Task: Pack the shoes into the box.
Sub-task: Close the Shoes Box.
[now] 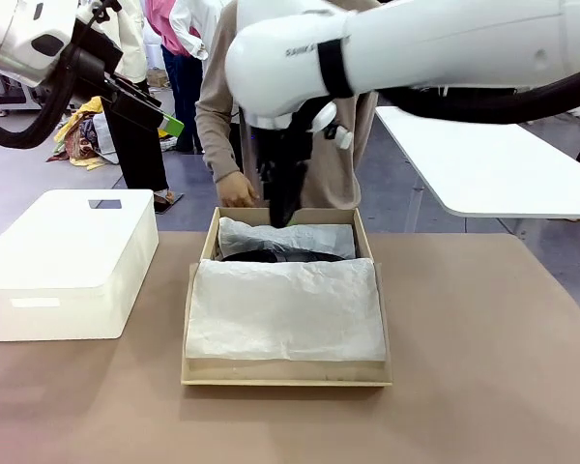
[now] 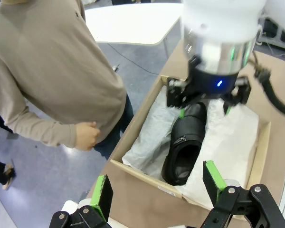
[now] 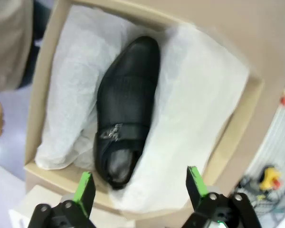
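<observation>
- The table [image 1: 483, 387] filled the lower part of the front view, with the box [image 1: 285, 375] at its centre. White tissue paper [image 1: 285, 309] was draped over the box's near half.
- A white bin [image 1: 68, 261] stood at centre left, near the box but apart from it.
- One black shoe [image 1: 275, 256] lay on the tissue in the far half of the box. In the right wrist view it ran from upper centre down to lower left, with the strap's buckle [image 3: 111, 133] toward its lower end.
- The right gripper [image 1: 283, 215] hung over the shoe at upper centre, its fingers spread wide and empty.
- The person's hand [image 1: 237, 188] was just behind the box's far left corner.
- The left gripper [image 1: 166, 122] was raised at the upper left, its claw spread and holding nothing.
</observation>
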`<state>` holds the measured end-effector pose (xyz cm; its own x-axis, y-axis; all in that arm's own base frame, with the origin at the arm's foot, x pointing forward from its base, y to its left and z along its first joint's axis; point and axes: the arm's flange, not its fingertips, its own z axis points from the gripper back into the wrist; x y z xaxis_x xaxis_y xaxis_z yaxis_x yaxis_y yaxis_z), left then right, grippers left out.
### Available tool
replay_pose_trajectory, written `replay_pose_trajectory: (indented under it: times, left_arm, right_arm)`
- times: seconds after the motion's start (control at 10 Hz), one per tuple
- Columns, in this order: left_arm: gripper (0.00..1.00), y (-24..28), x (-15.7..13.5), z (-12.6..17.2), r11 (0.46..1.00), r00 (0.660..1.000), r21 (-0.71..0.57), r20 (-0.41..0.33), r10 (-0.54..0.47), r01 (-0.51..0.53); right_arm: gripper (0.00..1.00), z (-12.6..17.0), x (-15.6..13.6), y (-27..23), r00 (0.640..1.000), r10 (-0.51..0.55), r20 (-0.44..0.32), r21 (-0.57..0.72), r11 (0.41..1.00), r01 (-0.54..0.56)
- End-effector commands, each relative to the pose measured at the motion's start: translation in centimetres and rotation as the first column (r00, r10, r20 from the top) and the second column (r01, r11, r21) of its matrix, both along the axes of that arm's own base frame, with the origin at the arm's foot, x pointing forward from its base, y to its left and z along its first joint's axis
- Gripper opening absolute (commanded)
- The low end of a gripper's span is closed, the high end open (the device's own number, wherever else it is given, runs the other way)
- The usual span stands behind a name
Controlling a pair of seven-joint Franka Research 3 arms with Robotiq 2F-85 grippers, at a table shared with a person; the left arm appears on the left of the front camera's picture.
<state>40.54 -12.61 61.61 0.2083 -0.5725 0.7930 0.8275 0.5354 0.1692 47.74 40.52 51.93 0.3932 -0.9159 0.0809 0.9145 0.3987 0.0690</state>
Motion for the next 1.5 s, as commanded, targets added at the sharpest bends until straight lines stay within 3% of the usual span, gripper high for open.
replay_pose_trajectory:
  times: [0.0,0.1,0.4,0.6,0.8,0.9,1.0,1.1,1.4]
  left_arm:
    - [1.0,0.2,0.2,-0.2,1.0,1.0,-0.014,0.009,-0.025,0.025]
    - [1.0,0.2,0.2,-0.2,1.0,1.0,-0.014,0.009,-0.025,0.025]
    - [1.0,0.2,0.2,-0.2,1.0,1.0,-0.014,0.009,-0.025,0.025]
    - [1.0,0.2,0.2,-0.2,1.0,1.0,-0.014,0.009,-0.025,0.025]
    - [1.0,0.2,0.2,-0.2,1.0,1.0,-0.014,0.009,-0.025,0.025]
    - [1.0,0.2,0.2,-0.2,1.0,1.0,-0.014,0.009,-0.025,0.025]
    - [1.0,0.2,0.2,-0.2,1.0,1.0,-0.014,0.009,-0.025,0.025]
    - [1.0,0.2,0.2,-0.2,1.0,1.0,-0.014,0.009,-0.025,0.025]
    - [1.0,0.2,0.2,-0.2,1.0,1.0,-0.014,0.009,-0.025,0.025]
  right_arm:
    - [1.0,0.3,-2.1,-5.2,0.969,0.243,0.04,-0.072,0.968,-0.24]
    - [1.0,0.6,-2.4,-7.6,0.94,0.338,0.04,-0.111,0.937,-0.332]
    - [1.0,1.4,-3.1,-15.0,0.797,0.603,0.007,-0.154,0.789,-0.595]
    - [1.0,1.2,-2.8,-18.7,0.696,0.718,-0.004,-0.108,0.691,-0.714]
    - [1.0,0.9,-2.4,-21.1,0.592,0.805,0.046,-0.039,0.593,-0.804]
    - [1.0,0.6,-2.1,-21.6,0.57,0.819,0.066,-0.003,0.571,-0.821]
    - [1.0,0.2,-1.9,-21.8,0.576,0.814,0.077,0.026,0.575,-0.817]
    - [1.0,1.2,-1.7,-20.7,0.61,0.792,0.034,-0.066,0.611,-0.789]
    - [1.0,1.2,-1.7,-20.7,0.61,0.792,0.034,-0.066,0.611,-0.789]
